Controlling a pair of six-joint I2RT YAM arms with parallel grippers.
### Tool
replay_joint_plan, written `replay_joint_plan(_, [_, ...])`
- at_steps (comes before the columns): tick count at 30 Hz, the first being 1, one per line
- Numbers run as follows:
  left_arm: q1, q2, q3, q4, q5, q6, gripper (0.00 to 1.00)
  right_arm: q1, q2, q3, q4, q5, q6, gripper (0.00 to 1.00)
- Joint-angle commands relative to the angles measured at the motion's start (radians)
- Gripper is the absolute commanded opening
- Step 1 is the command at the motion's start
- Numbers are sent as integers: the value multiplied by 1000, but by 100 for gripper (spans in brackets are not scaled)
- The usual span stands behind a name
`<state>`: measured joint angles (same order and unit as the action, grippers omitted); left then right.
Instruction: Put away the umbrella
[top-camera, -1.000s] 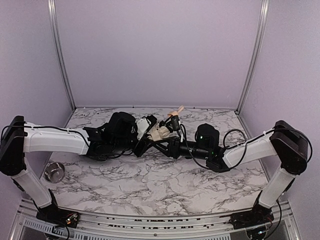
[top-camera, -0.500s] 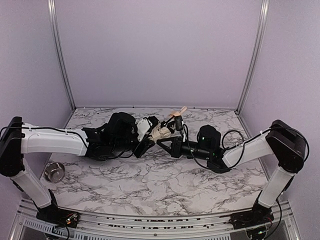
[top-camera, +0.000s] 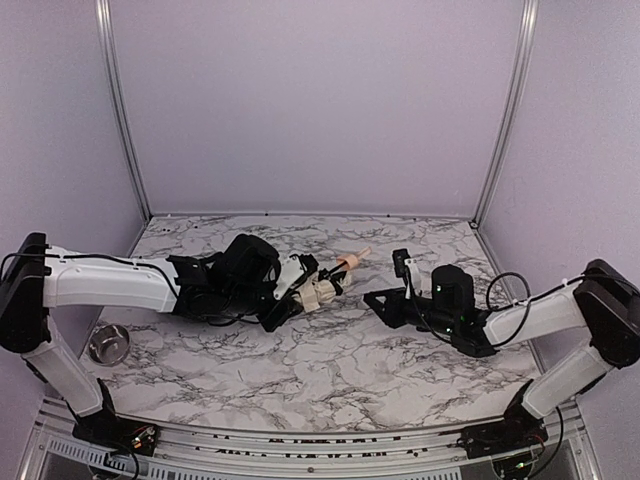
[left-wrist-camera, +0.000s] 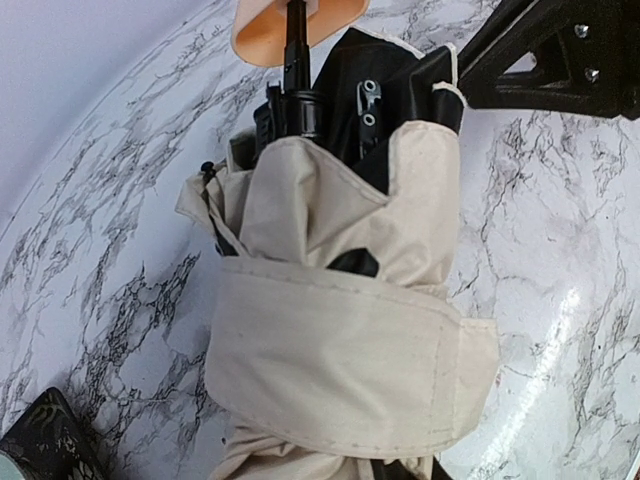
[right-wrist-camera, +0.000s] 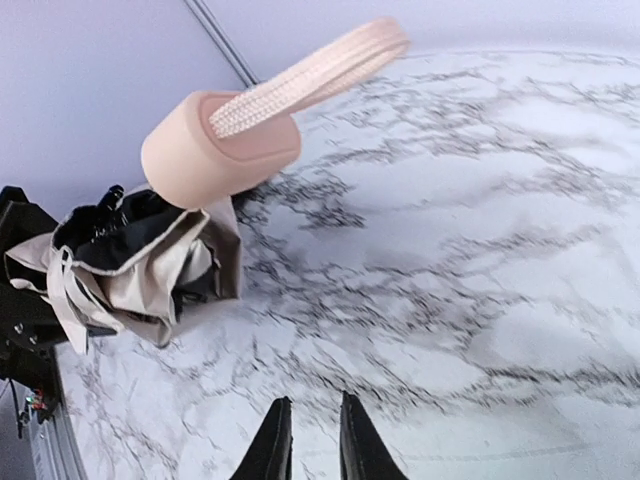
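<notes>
The umbrella (top-camera: 320, 290) is folded into a cream-beige bundle with black lining showing at its end. Its tan handle (top-camera: 350, 261) points up and to the right. My left gripper (top-camera: 297, 296) is shut on the bundle's left end. In the left wrist view the umbrella (left-wrist-camera: 340, 340) fills the frame with a beige band wrapped round it, and my fingers are hidden beneath it. My right gripper (top-camera: 380, 300) is empty on the table's right side, apart from the umbrella, its jaws nearly together. In the right wrist view the right gripper (right-wrist-camera: 310, 440) faces the handle (right-wrist-camera: 220, 150).
A small metal cup (top-camera: 108, 343) stands at the table's left edge, near the left arm's base. Purple walls with aluminium posts (top-camera: 120, 110) close in the back and sides. The right gripper's black frame (left-wrist-camera: 560, 60) shows in the left wrist view.
My right gripper has let go of the umbrella and pulled back to the right. The left gripper has lowered the umbrella slightly and shifted it toward the table's front.
</notes>
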<state>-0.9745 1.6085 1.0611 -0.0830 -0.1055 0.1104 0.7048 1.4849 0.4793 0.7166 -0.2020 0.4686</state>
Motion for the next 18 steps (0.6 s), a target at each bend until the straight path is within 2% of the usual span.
replay_joint_plan(1, [17, 69, 31, -50, 96, 60, 1, -8, -179, -30, -225, 86, -67, 20])
replay_joint_plan(5, [13, 202, 75, -105, 202, 130, 6, -9, -339, 42, -427, 125, -197, 29])
replay_joint_plan(7, [3, 225, 63, -94, 216, 166, 15, -10, -369, 104, -552, 117, -261, 32])
replay_joint_plan(8, [-3, 222, 49, -83, 215, 185, 23, -10, -374, 139, -603, 99, -295, 34])
replay_joint_plan(11, [-4, 185, 5, -41, 215, 226, 59, -10, -353, 241, -743, 32, -392, 39])
replay_joint_plan(12, [-3, 167, -9, -29, 212, 248, 73, -10, -340, 273, -780, 5, -429, 42])
replay_joint_plan(13, [-4, 144, -21, -24, 209, 264, 94, -9, -322, 311, -816, -22, -464, 45])
replay_joint_plan(14, [-4, 121, -31, -24, 211, 279, 99, -10, -304, 348, -852, -54, -498, 48])
replay_joint_plan(18, [-3, -14, -103, -20, 203, 309, 99, -7, -199, 502, -973, -176, -675, 67])
